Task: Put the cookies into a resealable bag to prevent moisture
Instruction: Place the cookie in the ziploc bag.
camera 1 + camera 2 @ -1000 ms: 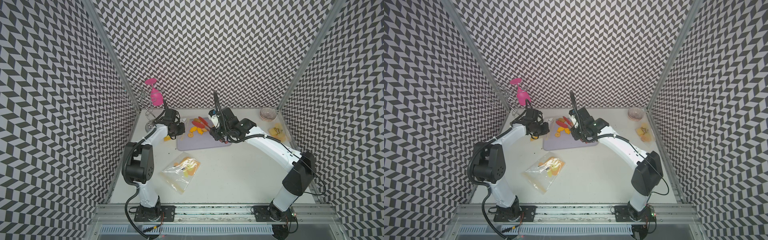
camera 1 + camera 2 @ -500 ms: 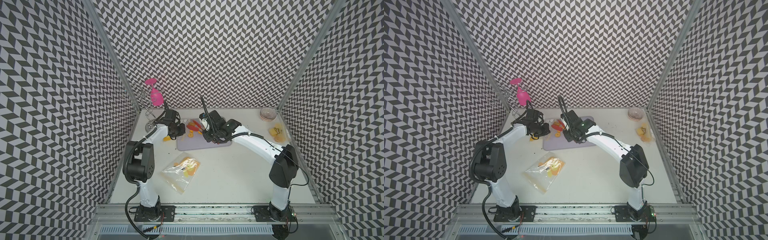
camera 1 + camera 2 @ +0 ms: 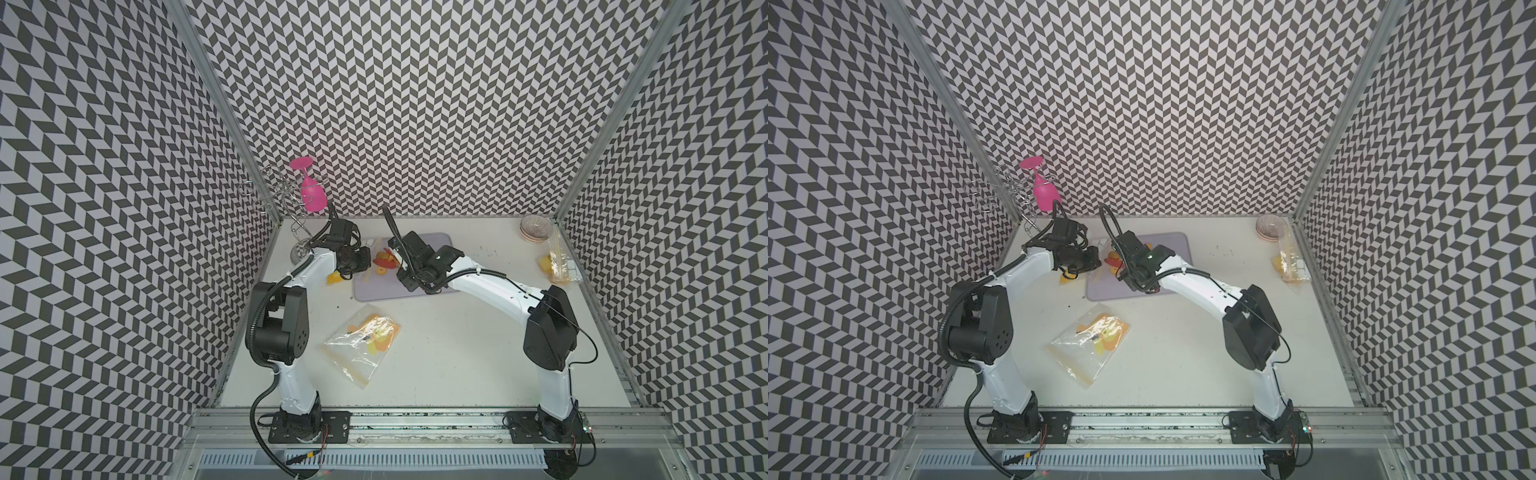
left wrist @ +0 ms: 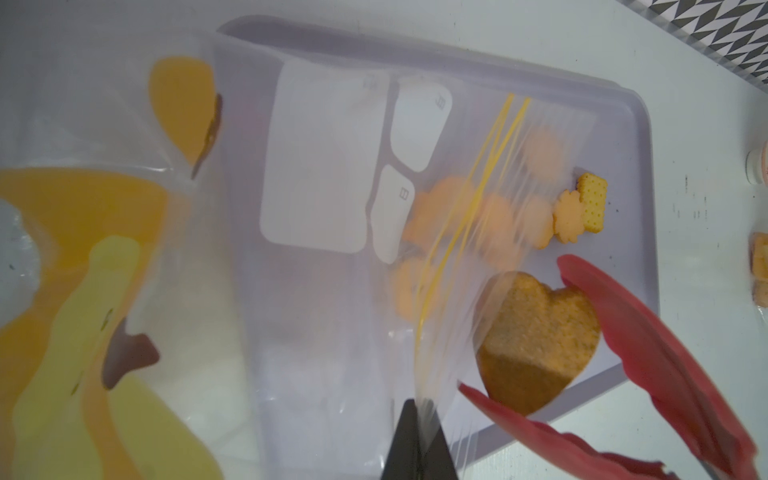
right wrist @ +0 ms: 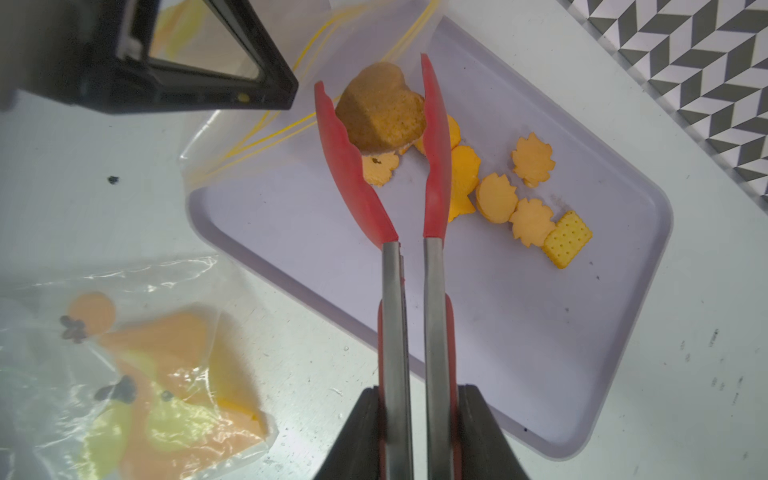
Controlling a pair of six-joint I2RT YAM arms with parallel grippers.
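Observation:
My left gripper (image 4: 417,440) is shut on the edge of a clear resealable bag (image 4: 328,166) with yellow zip lines, held over the end of the lilac tray (image 5: 582,353). My right gripper (image 5: 419,432) is shut on the metal handles of red-tipped tongs (image 5: 434,174). The tong tips pinch a brown heart cookie (image 5: 382,108) right at the bag's zip edge (image 5: 266,133). In the left wrist view the heart (image 4: 536,340) sits partly behind the plastic. Several yellow-orange cookies (image 5: 532,220) lie loose on the tray. In both top views the grippers (image 3: 353,259) (image 3: 405,266) are close together at the tray's left end.
A second clear bag with an orange and yellow print (image 3: 365,340) lies flat in front of the tray. Another bag with orange pieces (image 3: 557,266) and stacked bowls (image 3: 534,228) sit at the back right. A wire rack (image 3: 282,199) with a pink glass (image 3: 311,195) stands at the back left.
My right arm has carried the tongs and heart cookie leftward across the tray to the bag held by the left gripper. The left arm has stayed put.

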